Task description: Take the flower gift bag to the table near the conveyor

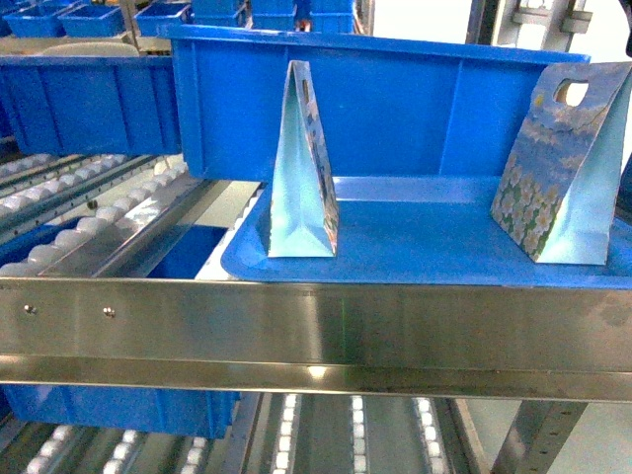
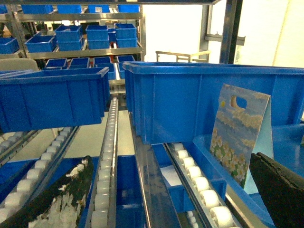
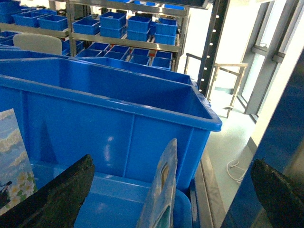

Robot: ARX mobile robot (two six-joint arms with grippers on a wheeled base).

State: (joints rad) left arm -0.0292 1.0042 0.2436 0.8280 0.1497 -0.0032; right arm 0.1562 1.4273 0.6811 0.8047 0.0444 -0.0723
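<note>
Two flower gift bags upright on blue tray (image 1: 395,259), centre to right of head frame: left bag (image 1: 301,168) edge-on, right bag (image 1: 563,168) at right edge, leaning. Large blue bin (image 1: 395,109) directly behind. Conveyor (image 1: 89,212) rollers at lower left. Left gripper (image 2: 166,199) open wide, empty. Right gripper (image 3: 166,199) open wide, empty, a bag's edge showing between its fingers.

Right flower gift bag (image 1: 563,168) cropped by frame edge.

Two gift bags (image 1: 301,168) (image 1: 565,163) upright on tray (image 1: 415,252), large bin (image 1: 385,109) behind; roller tracks (image 1: 89,212) left.
</note>
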